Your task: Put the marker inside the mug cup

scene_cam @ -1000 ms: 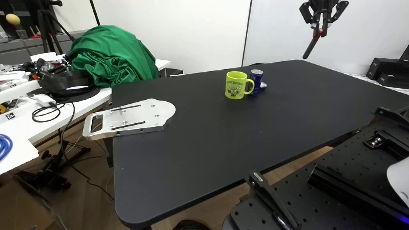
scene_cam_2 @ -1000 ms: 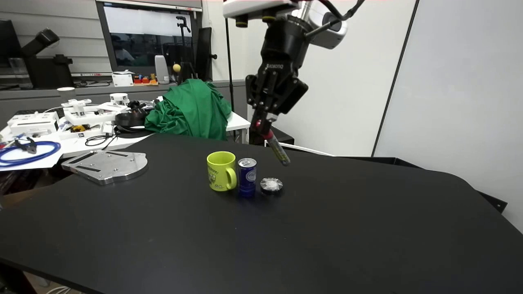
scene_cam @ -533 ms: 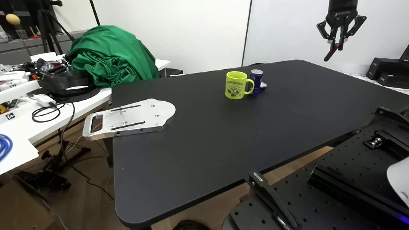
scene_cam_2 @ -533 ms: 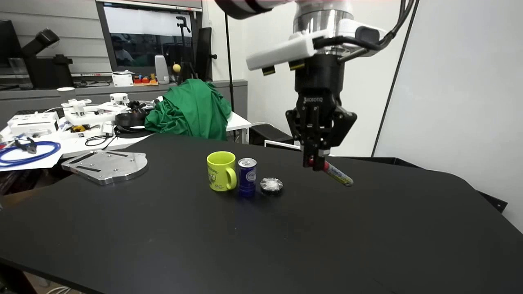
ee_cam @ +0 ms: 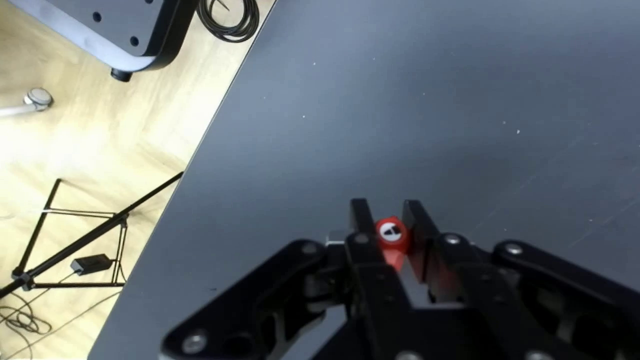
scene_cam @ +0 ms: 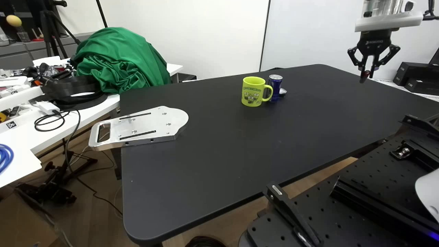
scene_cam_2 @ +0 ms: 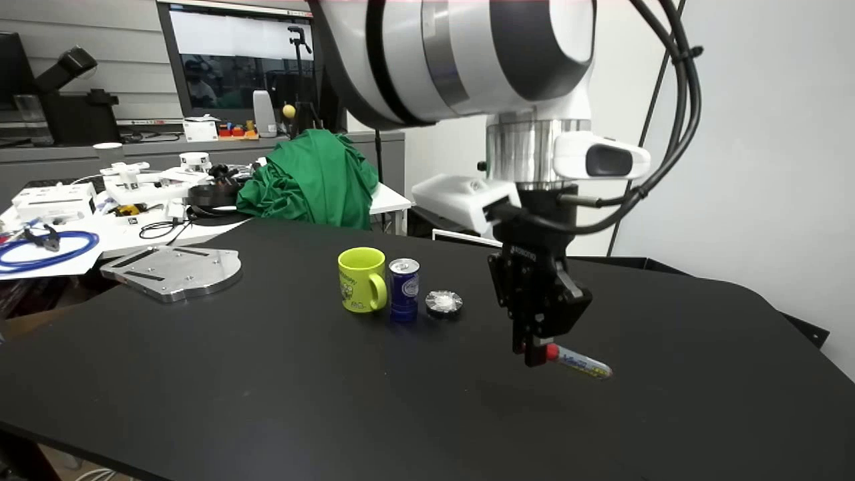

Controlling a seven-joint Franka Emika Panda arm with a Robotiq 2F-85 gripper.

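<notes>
In an exterior view: gripper [scene_cam: 367, 72] grasping the marker [scene_cam: 365, 77], red part pinched between the fingertips, darker end poking out below. Mug cup [scene_cam: 252, 92] upright on the table [scene_cam: 219, 164], well off to picture left, blue can [scene_cam: 275, 88] just beside the handle.

In an exterior view: marker [scene_cam_2: 580, 361] tilted, nearer level than upright, free end pointing picture right, away from the mug cup [scene_cam_2: 361, 284]. Mug cup sits picture left, in a row with a small round object [scene_cam_2: 444, 302] and the blue can. Single arm [scene_cam_2: 467, 57]. Marker well clear of the table. Next move hard to tell.

Wrist view: red end of the marker [ee_cam: 393, 240] between the two fingers, grip confirmed. Mug cup out of frame.
</notes>
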